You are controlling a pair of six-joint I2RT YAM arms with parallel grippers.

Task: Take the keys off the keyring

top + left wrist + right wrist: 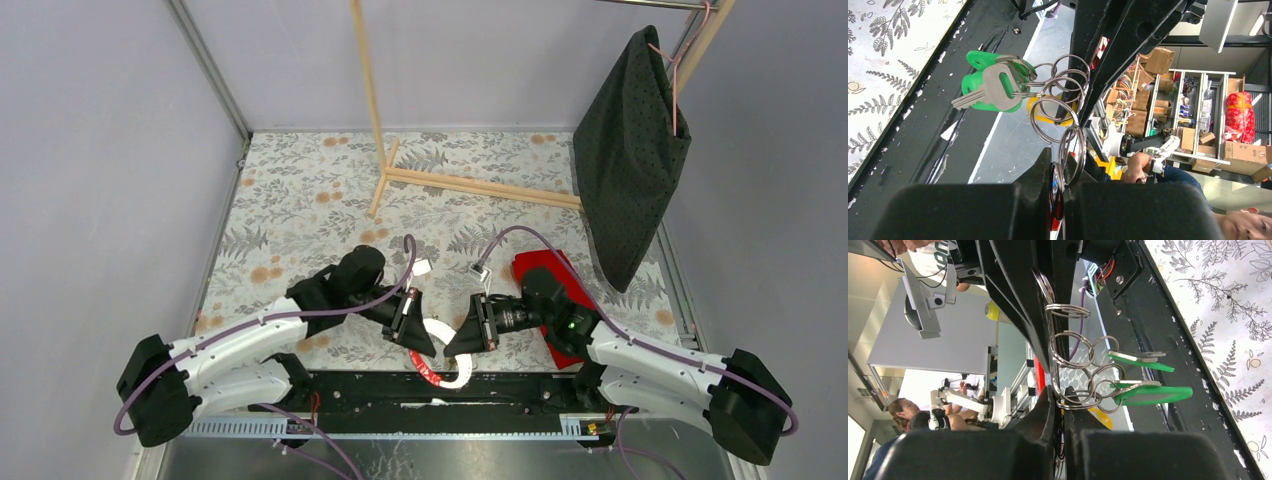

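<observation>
The flowered bench (300, 200) spreads out ahead of both my pincers. A red cloth (545, 268) lies on it beside my right wrist, partly under that arm. My left pincer (425, 345) and my right pincer (457, 345) meet tip to tip near the black rail (400, 395) at the bench's near edge, almost touching each other. Between them I hold the keyring (452, 378), whitish with a red stretch on the side below my left pincer. Each pincer is closed down to a slit, pinching the keyring's rim from its own side. In my left wrist view a chain of small wire rings (1053, 117) runs out just beyond my left fingertips. The keys (988, 92) dangle at the chain's far end, clear of both pincers: a silver one lies over green-headed ones, and the yellow key (1040, 112) shows apart from them, behind the wire rings.
</observation>
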